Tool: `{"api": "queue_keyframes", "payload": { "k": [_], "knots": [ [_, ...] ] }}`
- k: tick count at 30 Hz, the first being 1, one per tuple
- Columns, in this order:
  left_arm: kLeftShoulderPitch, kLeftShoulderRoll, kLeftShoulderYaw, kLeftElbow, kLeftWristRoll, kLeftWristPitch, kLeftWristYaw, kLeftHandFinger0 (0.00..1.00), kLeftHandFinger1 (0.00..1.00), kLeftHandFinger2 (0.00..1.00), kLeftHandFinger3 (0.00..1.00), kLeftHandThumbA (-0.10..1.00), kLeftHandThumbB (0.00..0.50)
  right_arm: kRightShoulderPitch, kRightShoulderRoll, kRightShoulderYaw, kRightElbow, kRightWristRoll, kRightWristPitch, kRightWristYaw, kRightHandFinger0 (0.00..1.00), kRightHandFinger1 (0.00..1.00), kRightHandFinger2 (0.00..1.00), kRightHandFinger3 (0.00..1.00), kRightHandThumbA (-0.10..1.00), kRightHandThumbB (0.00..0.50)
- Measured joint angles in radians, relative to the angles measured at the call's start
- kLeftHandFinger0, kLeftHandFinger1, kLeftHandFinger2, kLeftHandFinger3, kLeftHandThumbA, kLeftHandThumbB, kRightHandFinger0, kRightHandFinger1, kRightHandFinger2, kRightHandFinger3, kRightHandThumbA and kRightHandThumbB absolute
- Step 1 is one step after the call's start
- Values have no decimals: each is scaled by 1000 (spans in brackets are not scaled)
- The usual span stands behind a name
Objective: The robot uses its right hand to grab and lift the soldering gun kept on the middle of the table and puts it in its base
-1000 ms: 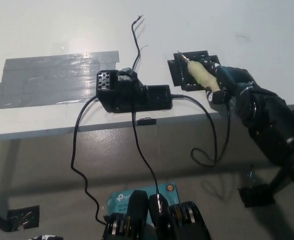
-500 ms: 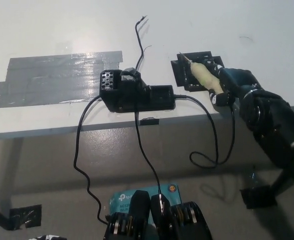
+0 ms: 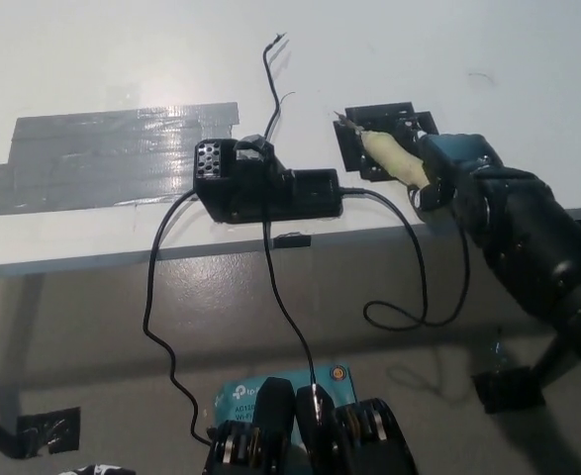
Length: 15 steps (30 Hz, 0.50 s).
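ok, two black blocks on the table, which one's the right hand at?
The flat black base at the table's right, under the soldering gun held in the right hand. The bulkier black box with the perforated end sits in the middle, untouched.

I see even, fairly bright light from overhead, and the white table (image 3: 448, 45) is nearly washed out toward the top, while the grey tape (image 3: 112, 153) carries a soft sheen. Beneath the table edge the floor (image 3: 62, 336) sits in a broad dim shadow. The picture is soft all over with compression smear, and my right hand (image 3: 468, 173) reads as a dark mass with little detail.
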Motion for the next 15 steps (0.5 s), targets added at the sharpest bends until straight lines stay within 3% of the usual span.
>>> {"api": "queue_keyframes", "payload": {
  "k": [1, 2, 5, 7, 8, 9, 11, 12, 15],
  "knots": [
    [-1, 0, 0, 1, 0, 0, 0, 68, 279, 452, 635, 1000, 500, -4, 2, 0, 2, -9, 2, 8, 0, 2, 241, 1000, 40, 161],
    [-2, 0, -1, 1, 0, 0, 0, 69, 280, 454, 635, 1000, 500, -9, 4, 0, 6, -20, 5, 18, 0, 0, 102, 1000, -83, 166],
    [-8, 0, -4, 2, 2, 1, 0, 61, 278, 452, 618, 1000, 500, -15, 15, -7, 13, -72, 20, 48, 0, 98, 157, 1000, -100, 152],
    [-12, 0, -8, 4, 3, 1, -2, 72, 295, 465, 618, 1000, 500, -15, 20, 0, 11, -113, 28, 66, 0, 147, 169, 1000, -2, 321],
    [-14, 0, -9, 4, 3, 1, -2, 74, 294, 464, 618, 1000, 500, -14, 20, 6, 9, -129, 30, 73, 0, 180, 192, 949, -27, 356],
    [-16, 0, -12, 5, 4, 1, -3, 74, 295, 465, 619, 1000, 500, -14, 20, 16, 6, -146, 33, 80, 0, 165, 161, 839, -46, 355],
    [-19, 1, -18, 5, 7, 1, -4, 75, 300, 467, 624, 1000, 500, -10, 19, 40, 2, -183, 41, 94, 0, 163, 157, 840, -78, 369],
    [-20, 1, -22, 5, 9, 1, -4, 78, 302, 467, 626, 1000, 500, -8, 19, 47, 1, -198, 44, 100, 0, 153, 189, 979, -84, 244],
    [-22, 5, -34, 6, 16, 1, -5, 79, 302, 464, 625, 1000, 500, -2, 23, 59, 1, -248, 54, 125, 0, 132, 217, 1000, -8, 147]
  ]
}}
